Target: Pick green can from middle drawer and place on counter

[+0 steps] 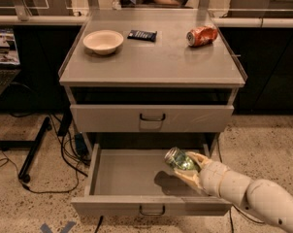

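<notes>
The green can (179,159) is held in my gripper (187,166), lifted above the floor of the open middle drawer (122,174), towards its right side; its shadow falls on the drawer floor below. The can is tilted, silver end pointing up-left. My pale arm comes in from the lower right. The gripper is shut on the can. The counter (151,57) is the grey top of the cabinet, well above and behind the gripper.
On the counter stand a pale bowl (103,41), a dark flat packet (141,35) and an orange-red dented can (202,36). The closed upper drawer front (152,118) sits between counter and open drawer. Cables and a stand leg (32,149) lie on the floor at left.
</notes>
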Controlling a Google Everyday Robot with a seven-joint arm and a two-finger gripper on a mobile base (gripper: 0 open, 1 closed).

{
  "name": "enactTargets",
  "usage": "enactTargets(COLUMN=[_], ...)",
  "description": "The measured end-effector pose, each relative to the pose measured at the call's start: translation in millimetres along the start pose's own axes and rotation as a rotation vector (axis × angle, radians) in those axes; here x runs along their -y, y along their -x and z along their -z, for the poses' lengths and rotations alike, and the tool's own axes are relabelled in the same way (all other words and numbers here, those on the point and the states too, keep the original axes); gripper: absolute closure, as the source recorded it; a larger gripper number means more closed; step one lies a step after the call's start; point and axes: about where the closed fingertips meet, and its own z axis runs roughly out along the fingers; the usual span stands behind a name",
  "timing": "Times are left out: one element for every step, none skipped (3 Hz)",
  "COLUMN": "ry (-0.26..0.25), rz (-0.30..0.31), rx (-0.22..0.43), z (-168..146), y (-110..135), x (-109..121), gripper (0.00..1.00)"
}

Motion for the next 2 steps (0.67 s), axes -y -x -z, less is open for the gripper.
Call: enactTargets(ry=[-0.052, -0.110], rz=[0.123, 0.219], rx=[0.052, 0.129], z=[39, 83], y=[55, 118], x=[16, 42], gripper=[1.00, 1.00])
